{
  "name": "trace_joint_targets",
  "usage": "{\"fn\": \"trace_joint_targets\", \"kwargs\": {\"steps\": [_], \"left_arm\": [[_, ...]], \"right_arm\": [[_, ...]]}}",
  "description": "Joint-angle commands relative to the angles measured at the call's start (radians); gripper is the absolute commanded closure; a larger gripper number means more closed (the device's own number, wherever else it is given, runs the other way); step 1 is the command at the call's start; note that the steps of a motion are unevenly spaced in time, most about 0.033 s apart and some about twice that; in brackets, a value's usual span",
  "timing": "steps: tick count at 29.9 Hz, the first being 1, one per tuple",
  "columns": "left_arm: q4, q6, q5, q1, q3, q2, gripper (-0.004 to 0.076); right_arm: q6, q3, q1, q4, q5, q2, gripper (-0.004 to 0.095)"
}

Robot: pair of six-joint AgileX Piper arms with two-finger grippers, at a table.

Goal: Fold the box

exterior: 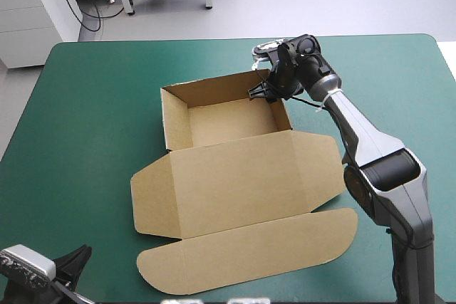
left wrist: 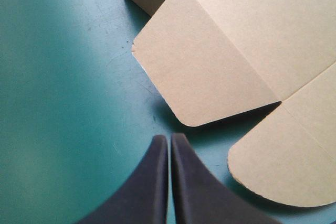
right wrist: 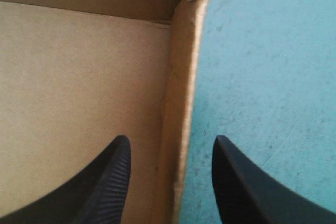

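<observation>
The brown box (exterior: 235, 176) sits in the middle of the desk (exterior: 92, 105) as an open tray, walls up, lid lying flat toward the near edge. So the right gripper (right wrist: 170, 145) is part open, straddling the tray's right wall near its far corner without pinching it. And the left gripper (left wrist: 169, 137) is closed up on nothing, over the teal-green cover just off the lid's left flap.

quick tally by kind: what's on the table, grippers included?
box: 1
grippers: 2 (left gripper shut, right gripper open astride a box wall)
total: 3
</observation>
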Motion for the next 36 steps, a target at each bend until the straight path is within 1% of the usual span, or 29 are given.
{"fn": "trace_joint_targets", "kwargs": {"steps": [1,4,6,9,11,12,17,20,22,26,29,36], "left_arm": [[-0.023,-0.012,-0.08,-0.003,0.003,0.0,0.0731],[-0.023,-0.012,-0.083,-0.003,0.003,0.0,0.0731],[-0.023,-0.012,-0.083,-0.003,0.003,0.0,0.0731],[-0.023,-0.012,-0.083,-0.003,0.003,0.0,0.0731],[-0.023,-0.012,-0.083,-0.003,0.003,0.0,0.0731],[-0.023,-0.012,-0.081,-0.003,0.003,0.0,0.0731],[-0.023,-0.012,-0.081,-0.003,0.003,0.0,0.0731],[-0.023,-0.012,-0.076,-0.003,0.003,0.0,0.0731],[-0.023,-0.012,-0.066,-0.003,0.003,0.0,0.0731],[-0.023,-0.01,-0.041,-0.003,0.003,0.0,0.0731],[-0.023,-0.008,-0.029,-0.003,0.003,0.0,0.0731],[-0.01,-0.008,-0.041,-0.003,0.003,0.0,0.0731]], "right_arm": [[-0.011,-0.024,-0.003,-0.007,-0.033,-0.029,0.0472],[-0.011,-0.024,-0.003,-0.011,-0.033,-0.016,0.0492],[-0.011,-0.024,-0.003,-0.012,-0.035,-0.016,0.0554],[-0.011,-0.024,-0.003,-0.031,-0.035,-0.016,0.0731],[-0.017,-0.024,-0.003,-0.043,-0.035,-0.016,0.0893],[-0.017,-0.024,-0.003,-0.057,-0.035,-0.016,0.0926],[-0.017,-0.024,-0.012,-0.158,-0.035,-0.016,0.093],[-0.017,-0.025,-0.054,-0.21,-0.035,-0.018,0.093],[-0.017,-0.025,-0.102,-0.213,-0.035,-0.018,0.093],[-0.019,-0.025,-0.23,-0.183,-0.035,-0.018,0.093],[-0.032,-0.025,-0.327,-0.189,-0.035,-0.018,0.093],[-0.051,-0.025,-0.573,-0.189,-0.035,-0.018,0.093]]}}
